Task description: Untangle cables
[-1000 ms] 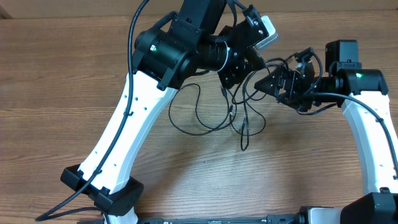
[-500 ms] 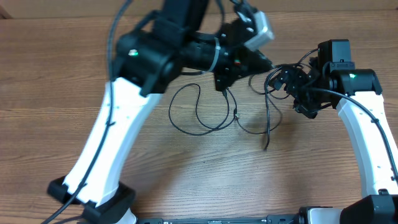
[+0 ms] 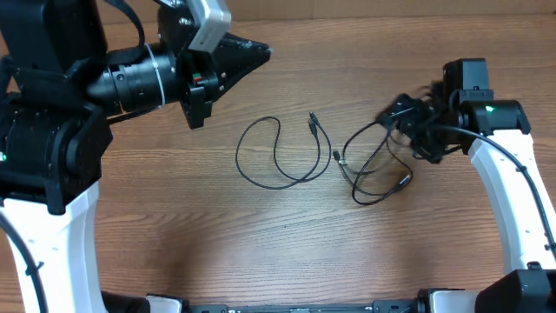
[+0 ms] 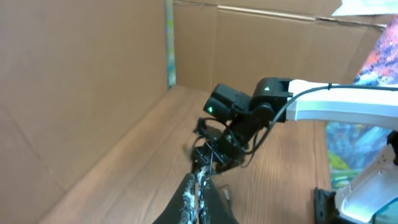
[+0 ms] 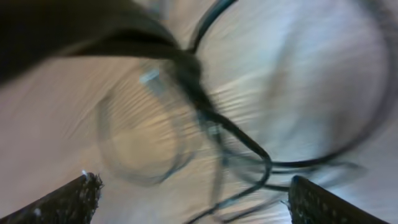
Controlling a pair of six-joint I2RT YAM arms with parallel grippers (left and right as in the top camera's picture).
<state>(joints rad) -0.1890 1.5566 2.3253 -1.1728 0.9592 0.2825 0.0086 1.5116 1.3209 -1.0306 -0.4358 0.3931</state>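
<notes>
Left end effector (image 3: 259, 52) is hanging clenched, its fingers pressed together on themselves, up and to the left of the cables and well apart from them. Your right end effector (image 3: 401, 117) is standing released: in its wrist view the two fingertips (image 5: 78, 196) are sitting wide apart, with thin black strands crossing the gap, though the blur is keeping you from telling whether any strand is touching a finger.

On the wooden worktop (image 3: 278, 252) two black cords are lying side by side near the middle. The looped cord (image 3: 240, 161) is resting flat in an open curl, its plug end (image 3: 314, 120) pointing away from you. Just to its right, the bunched cord (image 3: 354, 193) is folding over itself in a few loose bends; one strand is running up to the right end effector, and a thicker plug (image 3: 401, 182) is lying at the lower right of the bunch.
</notes>
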